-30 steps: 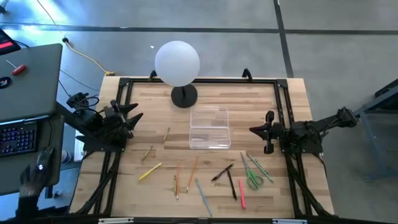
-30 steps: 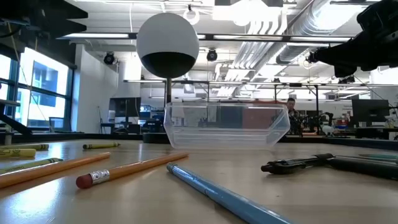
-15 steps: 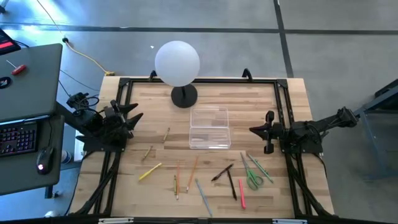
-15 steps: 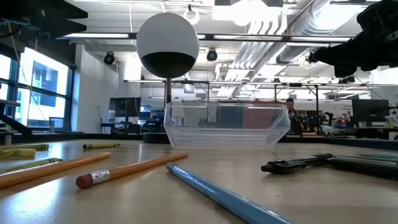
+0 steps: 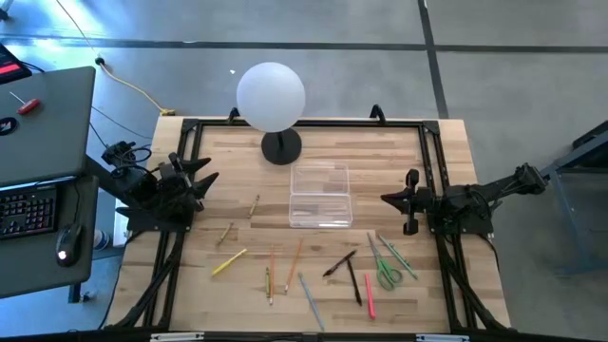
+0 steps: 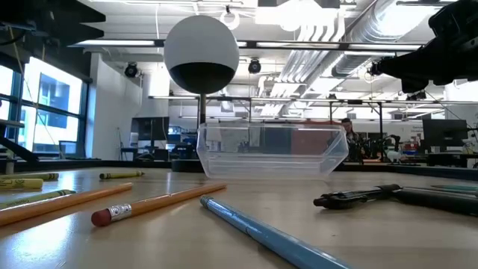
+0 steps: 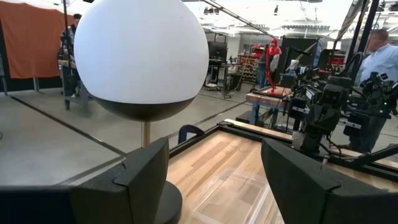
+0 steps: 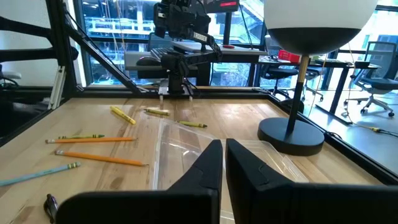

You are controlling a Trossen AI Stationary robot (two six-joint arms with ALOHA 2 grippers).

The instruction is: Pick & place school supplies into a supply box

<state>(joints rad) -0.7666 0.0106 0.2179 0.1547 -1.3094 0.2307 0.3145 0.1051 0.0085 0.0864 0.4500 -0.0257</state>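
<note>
The school supplies lie loose on the near half of the wooden table: a yellow crayon (image 5: pixel 229 261), orange pencils (image 5: pixel 295 252), a grey-blue pen (image 5: pixel 311 302), black pens (image 5: pixel 339 263), a red pen (image 5: pixel 369 295) and green-handled scissors (image 5: pixel 388 272). The clear supply box (image 5: pixel 320 197) stands at mid-table on its base. My left gripper (image 5: pixel 204 180) hovers open at the left edge, level, its two fingers wide apart in the left wrist view (image 7: pixel 214 180). My right gripper (image 5: pixel 391 198) hovers shut at the right edge, pointing toward the box (image 8: pixel 205 155).
A white globe lamp (image 5: pixel 272 97) on a black foot stands just beyond the box. A black frame (image 5: pixel 304 123) runs along the table's edges. A desk with a keyboard and mouse (image 5: pixel 28 204) stands off the left side. Two short crayons (image 5: pixel 255 203) lie left of the box.
Both arms have kept still and nothing on the table has moved. A person's arm that reached to the mouse beside the table's left side has gone out of view.
</note>
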